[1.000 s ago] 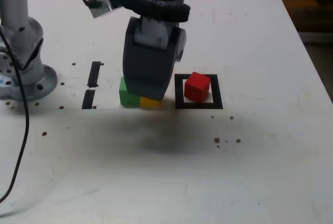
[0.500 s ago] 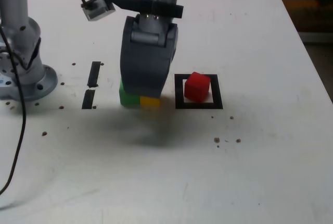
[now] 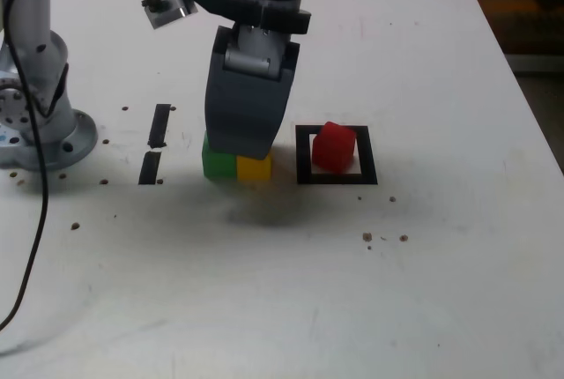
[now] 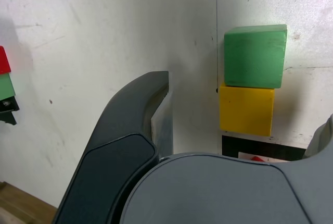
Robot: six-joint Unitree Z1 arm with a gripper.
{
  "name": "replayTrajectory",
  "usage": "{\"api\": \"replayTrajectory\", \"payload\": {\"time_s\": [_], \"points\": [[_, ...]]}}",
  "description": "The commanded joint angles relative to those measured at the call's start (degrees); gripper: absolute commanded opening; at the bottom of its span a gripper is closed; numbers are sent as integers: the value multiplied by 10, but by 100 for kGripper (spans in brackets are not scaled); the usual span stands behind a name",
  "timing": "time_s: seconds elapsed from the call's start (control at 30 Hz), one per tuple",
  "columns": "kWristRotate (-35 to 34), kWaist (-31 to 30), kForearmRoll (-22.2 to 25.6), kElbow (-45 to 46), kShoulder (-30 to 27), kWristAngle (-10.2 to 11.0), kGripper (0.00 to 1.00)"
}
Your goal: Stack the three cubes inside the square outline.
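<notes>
- Green matte cube (image 3: 219, 166) at the exterior view's left, on the tabletop, touching its neighbour; likely for later.
- Yellow matte cube (image 3: 255, 169) beside it, outside the frame; probably my next pick.
- My gripper (image 4: 247, 107): jaws wide, nothing held, above that pair; next, line up, descend, close on yellow.
- Red matte cube (image 3: 334, 148), rightmost, inside the black tape square outline (image 3: 368, 167); base looks placed.

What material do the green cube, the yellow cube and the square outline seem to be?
The green cube looks like painted wood, perhaps plastic: opaque, satin, with faint streaks on its side. The yellow cube seems the same stuff, flat coloured with little shine. The square outline is probably black tape: dark, thin strips with straight edges, lying flat on the surface.
</notes>
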Motion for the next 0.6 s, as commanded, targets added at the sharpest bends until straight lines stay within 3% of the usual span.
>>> {"api": "replayTrajectory", "payload": {"time_s": [0.0,0.57], "points": [[1,1,-3,-1,3,2,100],[3,-3,-72,7,20,12,100]]}}
